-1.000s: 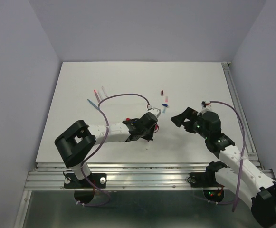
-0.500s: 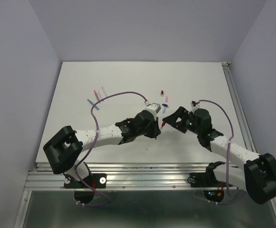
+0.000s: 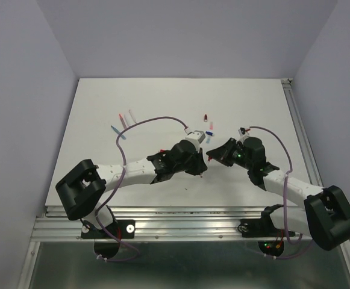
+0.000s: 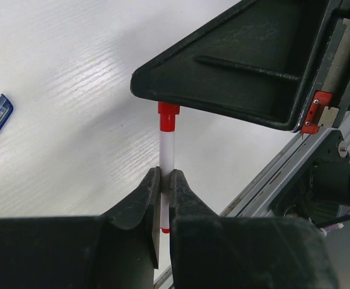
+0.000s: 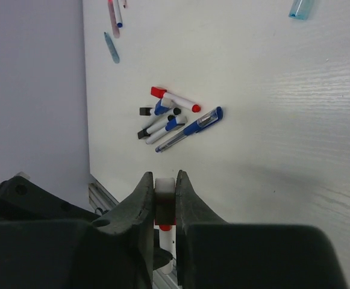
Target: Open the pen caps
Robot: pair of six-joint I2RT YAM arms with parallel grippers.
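Far left on the white surface (image 3: 253, 102) lie a few loose pens (image 3: 121, 123), and a smaller scatter of pens and caps (image 3: 208, 127) sits farther right, near the middle. The left tool (image 4: 165, 177) is pressed together on a white pen barrel (image 4: 167, 147), whose red cap (image 4: 168, 114) sticks out just beyond its fingertips. To its right, the right tool (image 5: 164, 179) pinches what looks like that red cap, though its dark finger hides the cap's tip from the left wrist view.

Under me: white wood-grain table (image 3: 102, 180). Far left on it: four slim pen barrels (image 3: 123, 120). Near edge: aluminium rail (image 3: 181, 224). Around: grey walls (image 3: 18, 90).
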